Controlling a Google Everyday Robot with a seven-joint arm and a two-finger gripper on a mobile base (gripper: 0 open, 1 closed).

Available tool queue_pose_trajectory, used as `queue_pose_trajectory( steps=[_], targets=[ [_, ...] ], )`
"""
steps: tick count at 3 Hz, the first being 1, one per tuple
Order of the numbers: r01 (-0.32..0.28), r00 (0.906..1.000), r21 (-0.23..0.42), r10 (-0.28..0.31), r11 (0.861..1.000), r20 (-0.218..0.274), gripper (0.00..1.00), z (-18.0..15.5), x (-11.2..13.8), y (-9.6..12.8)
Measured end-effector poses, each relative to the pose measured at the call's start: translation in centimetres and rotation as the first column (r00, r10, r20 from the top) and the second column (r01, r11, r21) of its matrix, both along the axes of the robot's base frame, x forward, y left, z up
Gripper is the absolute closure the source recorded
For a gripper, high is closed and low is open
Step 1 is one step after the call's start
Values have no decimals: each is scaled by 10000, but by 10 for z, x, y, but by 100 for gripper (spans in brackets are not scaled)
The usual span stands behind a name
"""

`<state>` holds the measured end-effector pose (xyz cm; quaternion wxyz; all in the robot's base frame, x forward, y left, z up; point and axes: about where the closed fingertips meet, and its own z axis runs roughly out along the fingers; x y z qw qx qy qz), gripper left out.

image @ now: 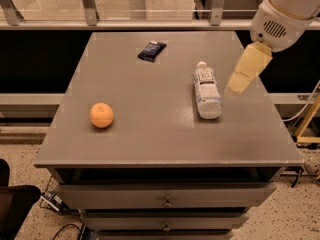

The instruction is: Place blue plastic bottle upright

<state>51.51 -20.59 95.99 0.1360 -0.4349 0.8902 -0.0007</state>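
Note:
The blue plastic bottle [206, 90] lies on its side on the right half of the grey table [150, 139]. Its white cap [201, 64] points to the far edge and its white label faces up. My gripper [239, 82] hangs from the white arm [282, 14] at the upper right. It hovers over the table just right of the bottle's middle, a short gap away, not touching it. It holds nothing that I can see.
An orange [101, 115] sits at the table's left front. A small dark blue snack packet [151, 50] lies near the far edge. Drawers [167, 200] are below the tabletop. A metal railing [150, 23] runs behind. A yellow stand [307, 124] is at the right.

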Motion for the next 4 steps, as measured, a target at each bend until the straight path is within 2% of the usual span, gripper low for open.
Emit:
queue_pose_trajectory(
  steps=[1, 2, 3, 4],
  targets=[
    [1636, 9865, 74, -1635, 9865, -75, 0, -10, 15, 3],
    [3177, 9480, -201, -3180, 9480, -151, 0, -15, 24, 5],
    [4765, 8786, -178, -4768, 8790, -266, 0, -22, 28, 7],
    [6075, 7935, 1, -6070, 7943, -432, 0, -26, 33, 9]
  ],
)
